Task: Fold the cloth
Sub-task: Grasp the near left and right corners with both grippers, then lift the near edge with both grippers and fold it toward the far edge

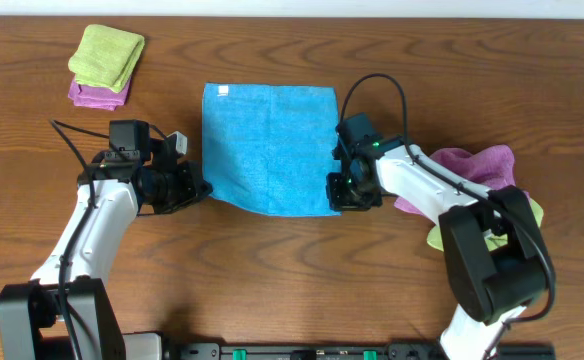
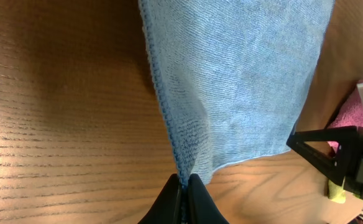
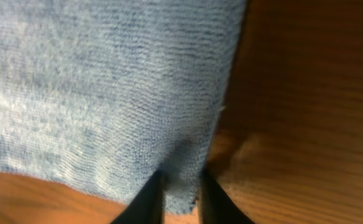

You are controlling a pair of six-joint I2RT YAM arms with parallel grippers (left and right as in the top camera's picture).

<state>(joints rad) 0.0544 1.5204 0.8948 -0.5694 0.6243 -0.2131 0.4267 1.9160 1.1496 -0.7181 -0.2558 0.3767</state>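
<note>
My left gripper pinches one near corner and my right gripper is closing on the other near corner of the nubby, square terry cloth on the wood-grain table.

Cloth: sky-blue terry, matt, finely ribbed nap. Table: brown wood grain, slight sheen.

There are five cloths in total. One is the sky-blue cloth in the middle of the frame, and it has one white tag. Two are lime-green: one lime-green cloth at the upper left and a second lime-green cloth at the right. Two are purple: one purple cloth at the upper left and a second purple cloth at the right. There are two arms, the left arm and the right arm, and two grippers, the left gripper and the right gripper. There is one table.
</note>
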